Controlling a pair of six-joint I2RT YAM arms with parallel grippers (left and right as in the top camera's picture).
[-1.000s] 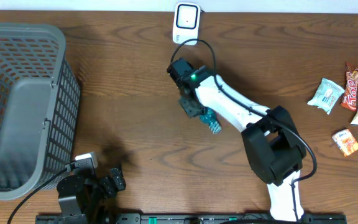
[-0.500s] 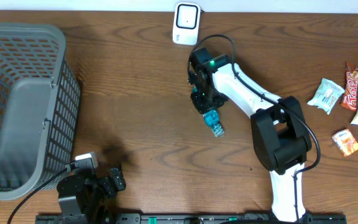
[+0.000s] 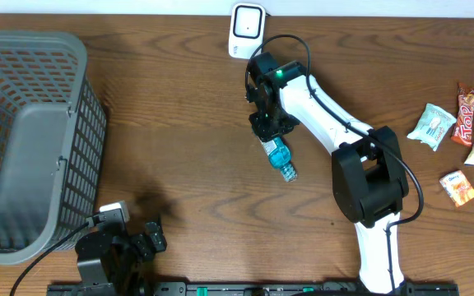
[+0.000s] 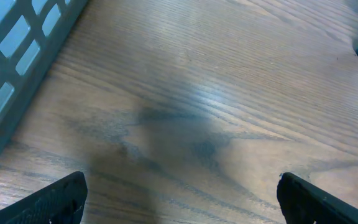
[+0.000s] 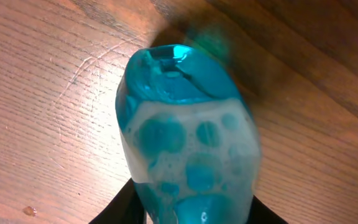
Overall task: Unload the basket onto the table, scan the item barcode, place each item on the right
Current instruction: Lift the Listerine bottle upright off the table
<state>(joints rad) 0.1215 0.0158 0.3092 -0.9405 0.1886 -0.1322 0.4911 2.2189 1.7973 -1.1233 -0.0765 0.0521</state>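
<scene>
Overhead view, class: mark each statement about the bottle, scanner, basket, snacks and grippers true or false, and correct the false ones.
1. The right gripper is shut on a blue bottle. True.
2. The bottle lies inside the basket. False: it is in the right gripper, well to the right of the basket.
3. The left gripper is open and holds nothing. True.
4. The scanner stands beside the left gripper. False: it is at the far edge of the table, beyond the bottle.
5. The snacks lie at the table's right side. True.
</scene>
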